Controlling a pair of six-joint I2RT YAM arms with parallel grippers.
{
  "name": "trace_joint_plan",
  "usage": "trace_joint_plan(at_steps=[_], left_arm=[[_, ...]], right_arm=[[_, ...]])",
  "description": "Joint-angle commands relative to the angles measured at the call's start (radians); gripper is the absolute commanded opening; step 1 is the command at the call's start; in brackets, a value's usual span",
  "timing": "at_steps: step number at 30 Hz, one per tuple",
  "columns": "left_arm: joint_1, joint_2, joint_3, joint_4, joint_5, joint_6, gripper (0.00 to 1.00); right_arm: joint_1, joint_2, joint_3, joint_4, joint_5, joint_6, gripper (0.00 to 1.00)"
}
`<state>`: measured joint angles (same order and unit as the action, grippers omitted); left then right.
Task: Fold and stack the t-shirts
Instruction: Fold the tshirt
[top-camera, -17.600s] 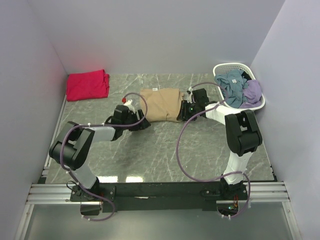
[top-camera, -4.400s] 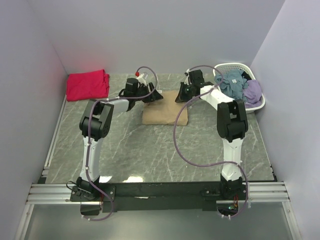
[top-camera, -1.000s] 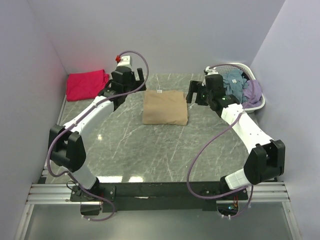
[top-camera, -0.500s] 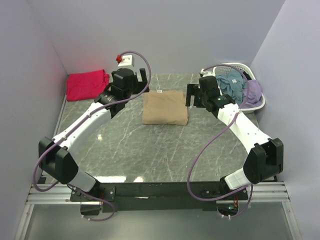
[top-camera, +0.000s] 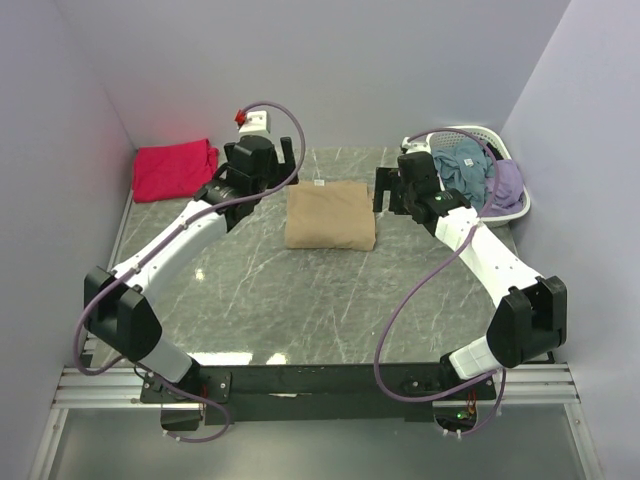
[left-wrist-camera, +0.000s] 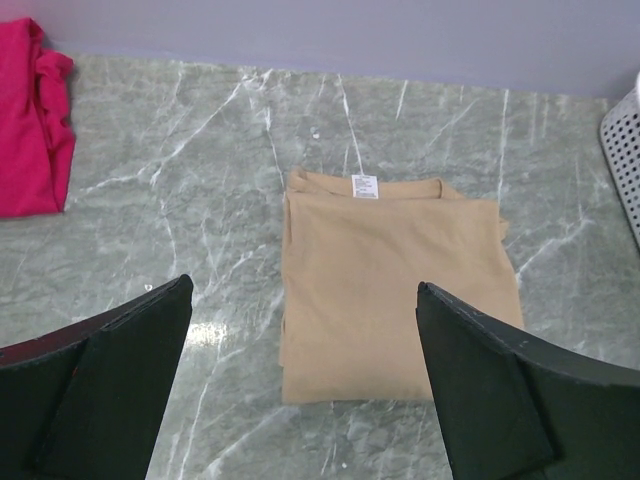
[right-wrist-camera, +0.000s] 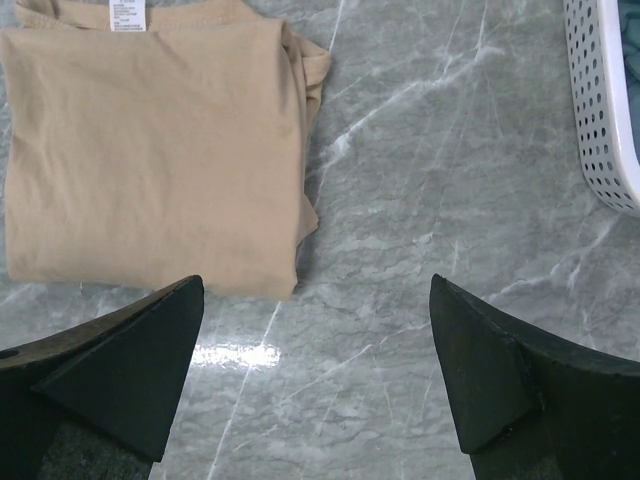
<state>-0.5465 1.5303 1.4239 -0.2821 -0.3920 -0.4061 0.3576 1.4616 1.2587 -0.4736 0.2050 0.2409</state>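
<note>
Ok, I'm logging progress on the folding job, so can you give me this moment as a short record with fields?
tan t-shirt: folded, flat on the table, label at far edge
red t-shirt: far left corner, apart from the tan one
basket: far right, holding blue and purple clothes
left gripper: open, holding nothing
right gripper: open, holding nothing
stacked: not yet

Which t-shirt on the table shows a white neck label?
The tan t-shirt, folded flat mid-table, with the white label at its far edge. The red-pink t-shirt, off to the far left, shows none.
</note>
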Motion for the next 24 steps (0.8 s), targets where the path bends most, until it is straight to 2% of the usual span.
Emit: trace_joint_plan(at_steps=[1,10,24], left_arm=[[-0.001,0.027,0.075,-0.025,-0.042,0.000,0.99],[0.002,0.047,0.072,-0.026,-0.087,0.006,0.99],[0.019,0.116,0.113,-0.029,-0.064,0.021,1.00]], right_arm=[[0.000,-0.006,0.047,0.004,0.034,-0.003,1.00],[-0.008,0.016,0.056,0.003,0.014,-0.002,1.00],[-0.034,0.042,0.068,0.001,-0.023,0.008,1.00]])
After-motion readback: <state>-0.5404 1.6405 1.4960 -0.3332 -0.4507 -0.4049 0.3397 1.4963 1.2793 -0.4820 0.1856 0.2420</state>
